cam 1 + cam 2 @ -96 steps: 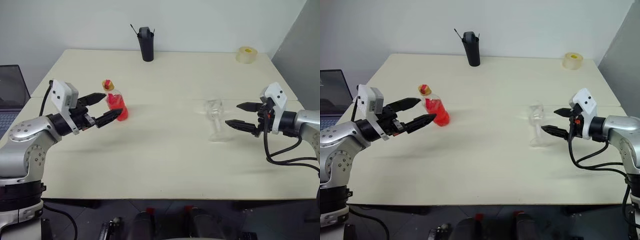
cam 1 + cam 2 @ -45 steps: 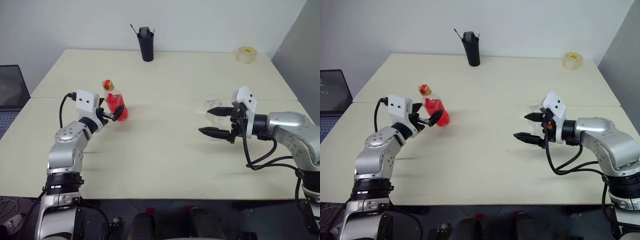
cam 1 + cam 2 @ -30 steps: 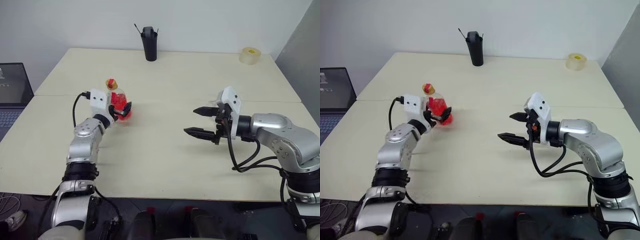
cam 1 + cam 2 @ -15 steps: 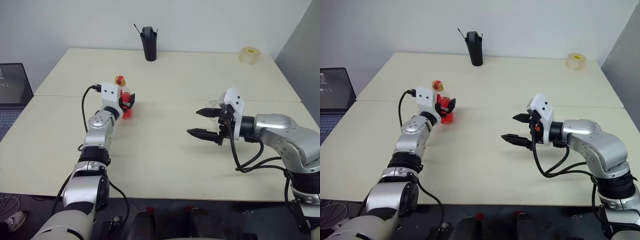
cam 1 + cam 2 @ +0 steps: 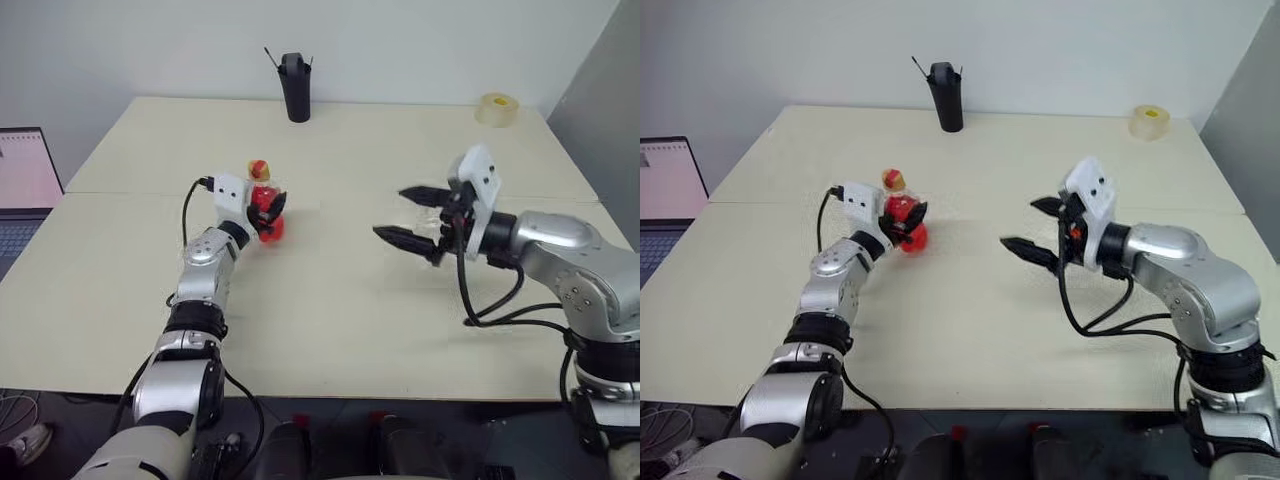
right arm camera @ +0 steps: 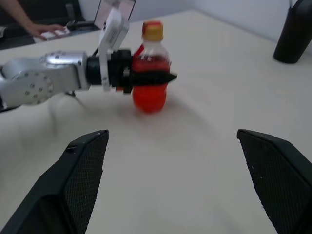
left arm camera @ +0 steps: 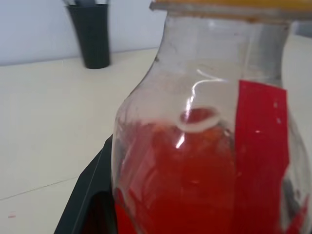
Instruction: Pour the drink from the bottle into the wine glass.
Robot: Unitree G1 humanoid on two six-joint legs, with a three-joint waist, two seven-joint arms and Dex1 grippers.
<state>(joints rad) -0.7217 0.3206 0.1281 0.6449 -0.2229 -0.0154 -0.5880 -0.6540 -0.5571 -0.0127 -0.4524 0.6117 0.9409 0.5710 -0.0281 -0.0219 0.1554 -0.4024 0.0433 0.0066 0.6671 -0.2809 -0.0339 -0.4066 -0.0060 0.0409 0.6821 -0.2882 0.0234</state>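
Two arms: both reach over the counter (image 5: 330, 330), one per task item, I judge.
Bottle (image 5: 902, 215): at about ten o'clock on the counter, upright, red drink (image 6: 148, 95) in its lower body, cap on.
Left end effector (image 5: 908, 222): fingers clamped on the bottle's belly, a side grip that suits tilting later; forearm runs low and near level.
Right end effector (image 5: 410, 216): fingers wide apart, holding nothing, pointing toward nine o'clock.
Wine glass: possibly the faint clear shape behind the right fingers; too hidden to place.
Pen holder (image 5: 293, 86): twelve o'clock, well apart.
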